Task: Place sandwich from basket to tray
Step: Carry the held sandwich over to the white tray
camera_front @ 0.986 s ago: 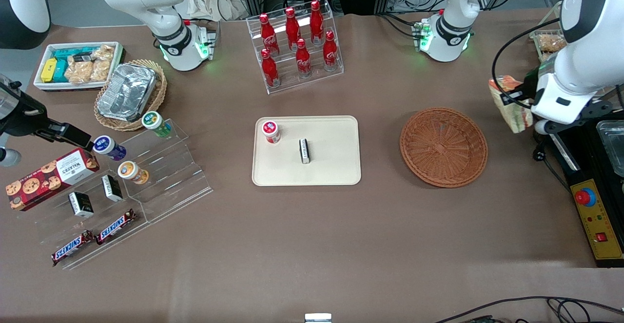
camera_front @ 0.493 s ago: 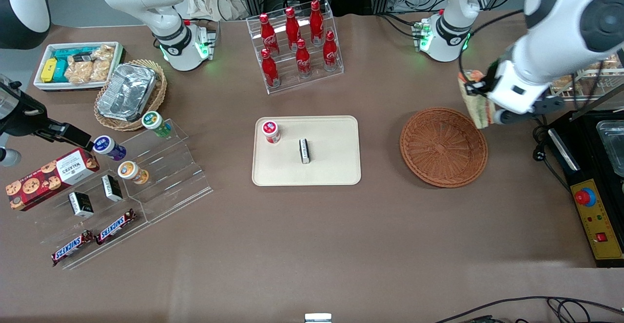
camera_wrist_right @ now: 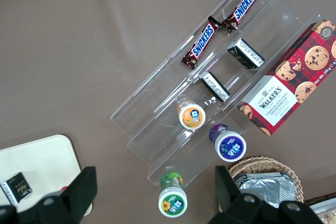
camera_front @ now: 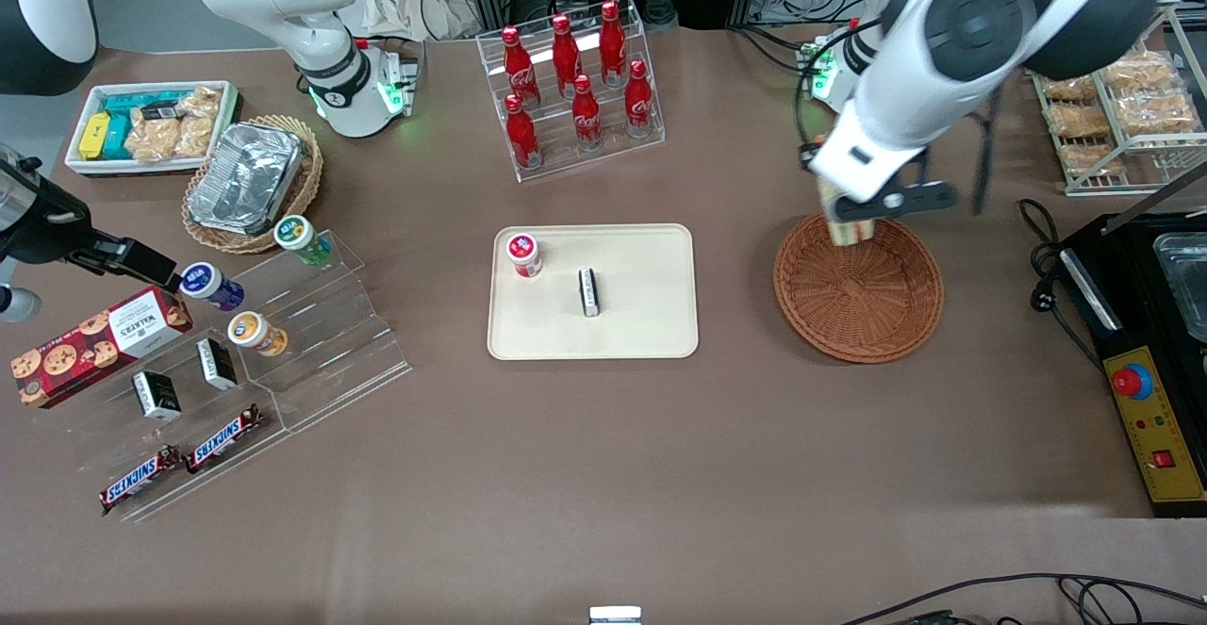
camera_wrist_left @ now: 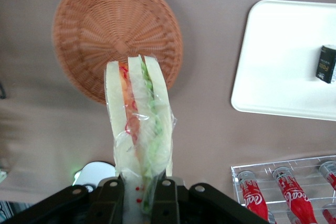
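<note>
The sandwich (camera_wrist_left: 139,124), a plastic-wrapped white-bread wedge with orange-red and green filling, hangs in the air with my gripper (camera_wrist_left: 139,195) shut on its wide end. In the front view the gripper (camera_front: 849,213) holds the sandwich (camera_front: 849,229) above the edge of the reddish-brown wicker basket (camera_front: 858,290) that lies farthest from the camera. Nothing lies inside the basket (camera_wrist_left: 100,35). The cream tray (camera_front: 651,323) lies beside the basket, toward the parked arm's end, and its corner (camera_wrist_left: 278,56) shows in the wrist view.
On the tray stand a red-lidded jar (camera_front: 523,254) and a small black box (camera_front: 589,291). A clear rack of red cola bottles (camera_front: 575,88) stands farther from the camera. A wire rack of bagged snacks (camera_front: 1122,106) and a black control box (camera_front: 1155,418) occupy the working arm's end.
The arm has carried the sandwich from the working arm's end of the table toward the middle; it now hangs over the basket's edge, the grip unchanged.
</note>
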